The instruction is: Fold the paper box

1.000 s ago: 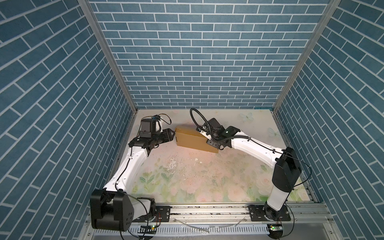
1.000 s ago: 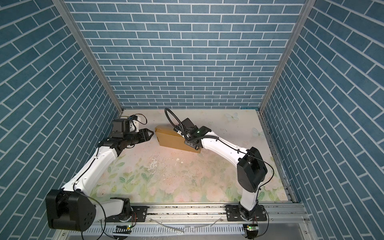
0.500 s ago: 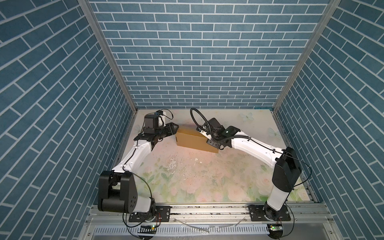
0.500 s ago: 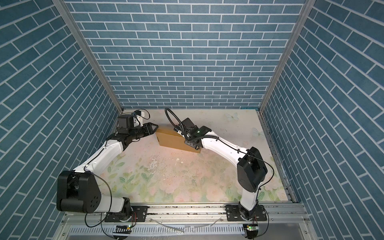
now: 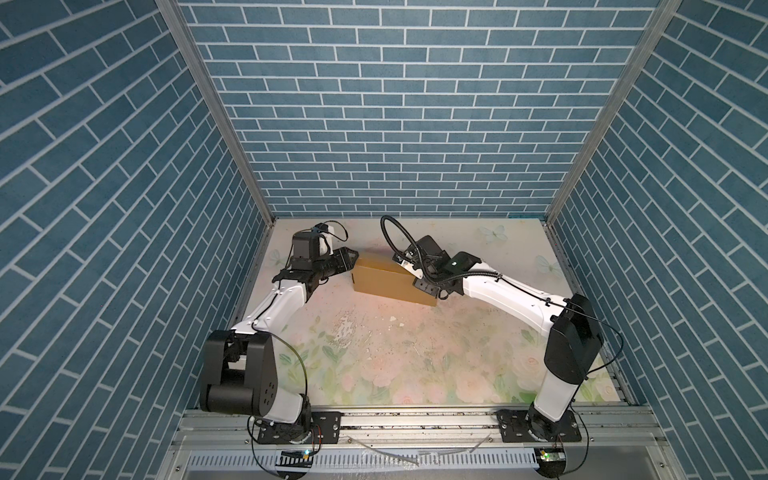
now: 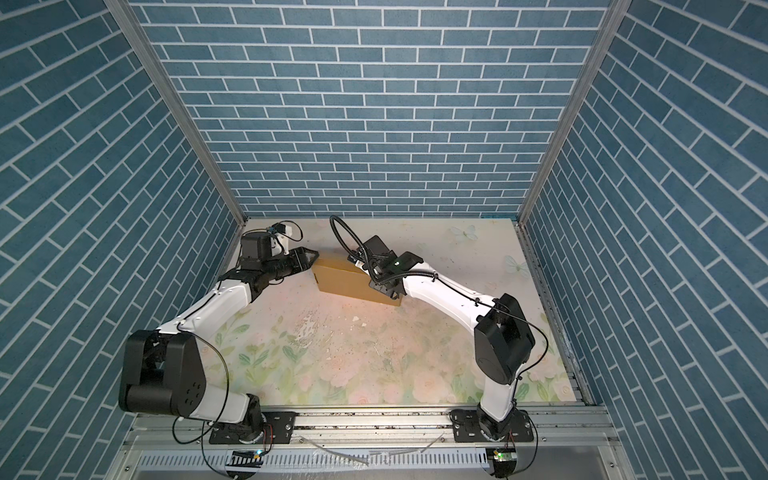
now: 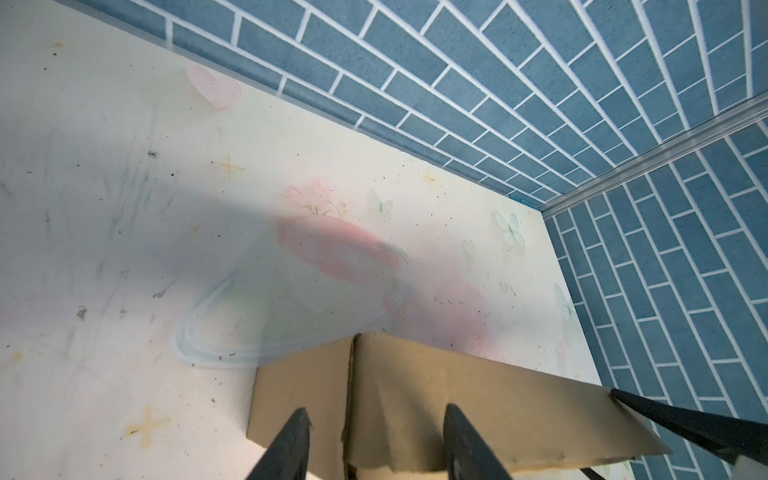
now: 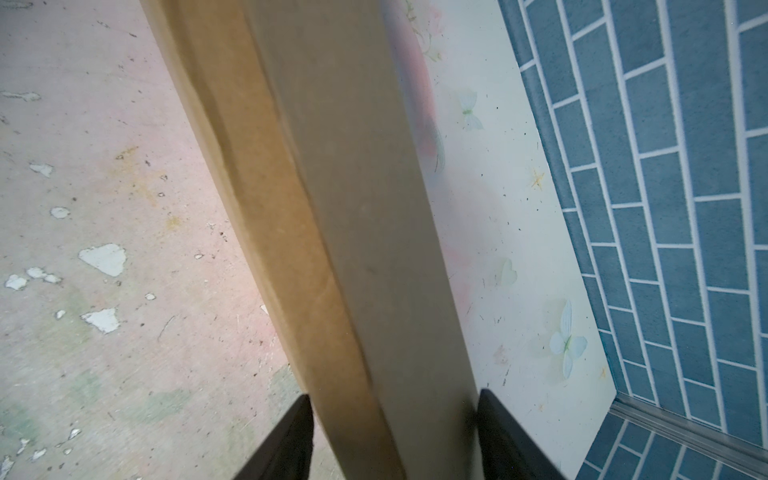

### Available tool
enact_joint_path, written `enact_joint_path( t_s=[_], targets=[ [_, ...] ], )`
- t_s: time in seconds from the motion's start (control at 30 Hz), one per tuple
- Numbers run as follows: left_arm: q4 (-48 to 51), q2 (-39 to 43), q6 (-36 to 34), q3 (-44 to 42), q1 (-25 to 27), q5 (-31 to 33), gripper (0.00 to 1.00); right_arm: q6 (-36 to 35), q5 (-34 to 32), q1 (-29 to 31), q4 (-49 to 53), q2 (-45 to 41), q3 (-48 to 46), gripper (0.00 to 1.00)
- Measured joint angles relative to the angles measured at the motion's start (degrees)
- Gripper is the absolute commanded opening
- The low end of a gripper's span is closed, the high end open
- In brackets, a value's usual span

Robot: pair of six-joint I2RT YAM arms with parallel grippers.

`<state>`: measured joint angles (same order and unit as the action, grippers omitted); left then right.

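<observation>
Paper box, plain brown cardboard, box-shaped: upper centre of both top views, on the floral bench.
Right fingers pinch its right end, one on each long side. Left fingers spread, poised over a seam at its left end; contact unclear.

Note the plain brown corrugated cardboard box: unprinted. The flat cream tabletop mat shows pastel pink and green flowers with pale butterflies. The enclosure wall panels carry a teal-blue brick pattern with white joints.
</observation>
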<state>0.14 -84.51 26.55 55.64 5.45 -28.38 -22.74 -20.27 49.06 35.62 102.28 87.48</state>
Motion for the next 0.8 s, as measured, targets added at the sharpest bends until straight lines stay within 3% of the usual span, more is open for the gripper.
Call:
enact_joint_path(
  t_s=[0.47,0.8],
  targets=[
    [-2.95,-0.26,0.09,-1.44,0.09,0.04,0.5,0.72,0.79,0.0,-0.46,-0.37,-0.42,0.68],
    [-4.11,-0.7,0.28,-1.68,0.11,0.07,0.5,3.43,6.58,-1.46,-3.08,-9.18,-4.55,0.74]
  ],
)
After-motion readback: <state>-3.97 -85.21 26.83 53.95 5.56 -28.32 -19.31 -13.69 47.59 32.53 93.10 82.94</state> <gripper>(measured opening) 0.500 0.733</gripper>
